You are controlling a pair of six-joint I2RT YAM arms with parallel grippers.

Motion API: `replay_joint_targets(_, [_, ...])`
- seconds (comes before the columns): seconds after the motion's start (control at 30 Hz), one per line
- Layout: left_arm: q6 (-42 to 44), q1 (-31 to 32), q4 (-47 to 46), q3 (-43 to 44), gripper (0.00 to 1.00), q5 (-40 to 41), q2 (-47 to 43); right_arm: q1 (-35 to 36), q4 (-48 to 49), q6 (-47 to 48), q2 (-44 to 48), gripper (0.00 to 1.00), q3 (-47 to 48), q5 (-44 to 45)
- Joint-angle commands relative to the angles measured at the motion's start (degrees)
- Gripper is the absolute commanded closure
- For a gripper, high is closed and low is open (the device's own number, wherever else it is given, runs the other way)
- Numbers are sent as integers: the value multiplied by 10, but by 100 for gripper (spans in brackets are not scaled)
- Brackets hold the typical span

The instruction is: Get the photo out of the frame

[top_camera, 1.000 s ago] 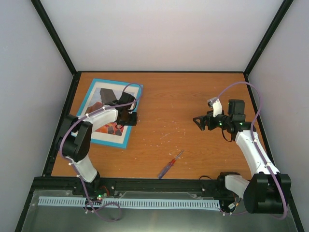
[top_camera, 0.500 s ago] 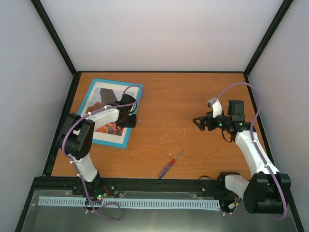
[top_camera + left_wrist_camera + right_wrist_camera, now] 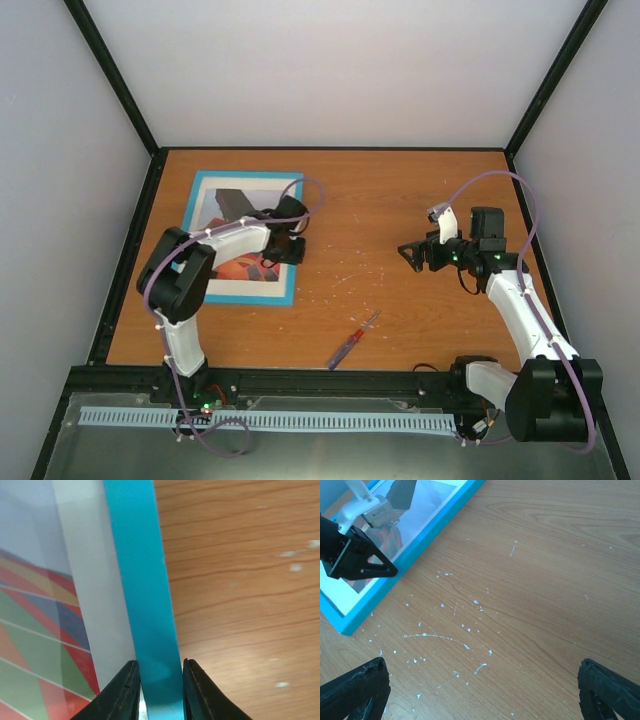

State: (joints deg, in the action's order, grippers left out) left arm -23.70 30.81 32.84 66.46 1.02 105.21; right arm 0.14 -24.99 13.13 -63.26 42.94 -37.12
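The light-blue frame [image 3: 245, 296] lies face up at the table's left, roughly square to the table edges. The photo [image 3: 240, 268] of the orange chequered balloon sits inside it behind a white border. My left gripper [image 3: 293, 247] is shut on the frame's right rail. In the left wrist view the black fingers [image 3: 125, 690] pinch the blue rail [image 3: 140, 580] from both sides, with the photo [image 3: 40, 645] to its left. My right gripper [image 3: 411, 257] hovers open and empty over bare table at the right. Its view shows the frame [image 3: 420, 550] and the left gripper [image 3: 390, 571] at upper left.
A red-handled screwdriver [image 3: 348, 347] lies near the front edge at centre. White specks and scratches [image 3: 470, 645] mark the wood between the arms. Black corner posts and grey walls enclose the table.
The frame has turned from tilted to nearly square, its near end swinging right. My left gripper moved right with it, still clamped on the rail. The right arm has hardly moved.
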Motion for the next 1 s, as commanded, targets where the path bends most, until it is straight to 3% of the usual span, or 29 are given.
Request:
replay_joint_targets(0.0, [-21, 68, 5, 52, 75, -54, 54, 6, 11, 11, -2, 0, -4, -4])
replay_joint_targets(0.3, [-43, 139, 12, 196, 73, -102, 121, 8, 12, 12, 2, 0, -5, -2])
replay_joint_targets(0.4, [-31, 139, 16, 230, 59, -107, 111, 9, 11, 12, 2, 0, -6, -1])
replay_joint_targets(0.53, [-9, 121, 38, 245, 32, -30, 55, 9, 12, 12, 2, 0, -6, -1])
replay_joint_targets(0.63, [0, 62, 32, 200, 26, -6, 3, 11, 13, 12, 0, 0, -8, -1])
replay_joint_targets(0.8, [-11, -90, -24, 62, 22, -52, -79, 12, 5, 22, -12, 0, -6, -2])
replay_joint_targets(0.97, [-31, -217, -64, -40, 20, -68, -127, 22, -8, 36, -18, 11, 0, -6])
